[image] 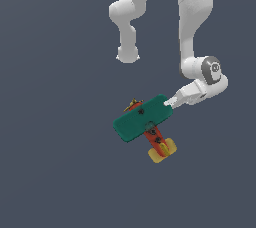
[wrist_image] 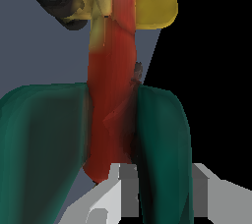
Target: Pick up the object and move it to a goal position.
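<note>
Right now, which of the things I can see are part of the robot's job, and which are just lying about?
Part of the job:
- toy biplane, green wings, red body, yellow tail
- the arm's fingers, closed on one end of a green wing

Just lying about:
- nothing else in view; only a plain dark grey background

The toy biplane looks like smooth matt plastic (green wings, red body), the gripper plain matt white.
</note>
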You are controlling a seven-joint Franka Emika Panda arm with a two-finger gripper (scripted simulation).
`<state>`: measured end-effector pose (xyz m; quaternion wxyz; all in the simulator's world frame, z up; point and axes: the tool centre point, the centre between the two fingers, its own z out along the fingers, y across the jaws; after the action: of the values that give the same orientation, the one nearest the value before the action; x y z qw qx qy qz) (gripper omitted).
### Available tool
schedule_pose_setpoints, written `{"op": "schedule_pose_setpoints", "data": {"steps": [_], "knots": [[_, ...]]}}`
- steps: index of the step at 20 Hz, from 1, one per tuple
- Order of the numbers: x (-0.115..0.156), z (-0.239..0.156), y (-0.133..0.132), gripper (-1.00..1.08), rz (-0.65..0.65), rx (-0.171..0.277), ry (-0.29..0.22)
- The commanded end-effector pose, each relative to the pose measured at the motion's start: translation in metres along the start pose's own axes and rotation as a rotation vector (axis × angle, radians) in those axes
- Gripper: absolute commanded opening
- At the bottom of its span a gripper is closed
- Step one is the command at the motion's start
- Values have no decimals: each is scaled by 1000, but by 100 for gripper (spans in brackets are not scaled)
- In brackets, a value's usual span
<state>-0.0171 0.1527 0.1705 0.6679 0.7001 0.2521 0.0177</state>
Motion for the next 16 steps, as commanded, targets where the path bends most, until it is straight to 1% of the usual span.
{"op": "schedule_pose_setpoints", "data": {"steps": [1,6,16], "knots": [[-6,7,20,-100,5,0,0],[-23,27,67,-100,4,0,-1],[-64,75,188,-100,4,-1,-3]]}}
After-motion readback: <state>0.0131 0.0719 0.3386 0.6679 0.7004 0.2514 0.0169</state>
